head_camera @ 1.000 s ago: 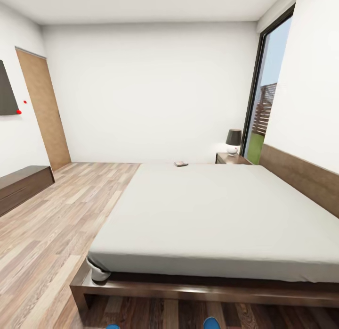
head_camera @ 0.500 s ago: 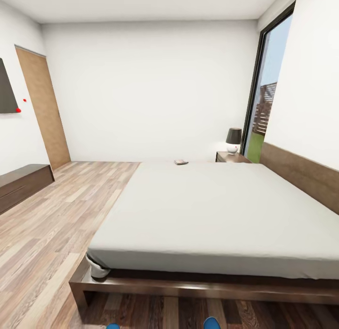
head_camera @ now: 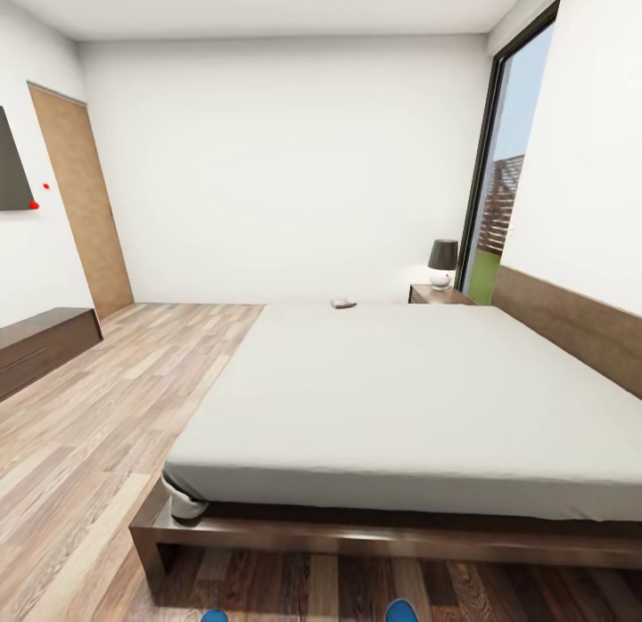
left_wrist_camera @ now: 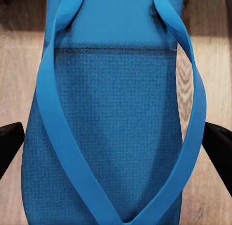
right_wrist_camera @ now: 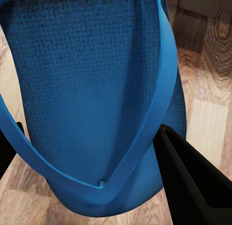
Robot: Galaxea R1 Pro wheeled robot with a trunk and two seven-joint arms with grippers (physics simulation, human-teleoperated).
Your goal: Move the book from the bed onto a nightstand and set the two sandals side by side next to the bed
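Your left gripper (left_wrist_camera: 116,143) and right gripper (right_wrist_camera: 92,157) each clamp one bright blue flat sandal (left_wrist_camera: 113,114) (right_wrist_camera: 92,90), while the small thin paperback book (head_camera: 343,303) lies at 12 o'clock on the large light-grey bed (head_camera: 410,399), beside the dark reddish-brown nightstand (head_camera: 437,295).

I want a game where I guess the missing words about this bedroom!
1. The book lies on the ___.
2. The sandal between the left gripper's fingers is coloured ___.
3. The lamp stands on the ___.
4. The floor is made of ___ planks.

Missing words: bed; blue; nightstand; wood
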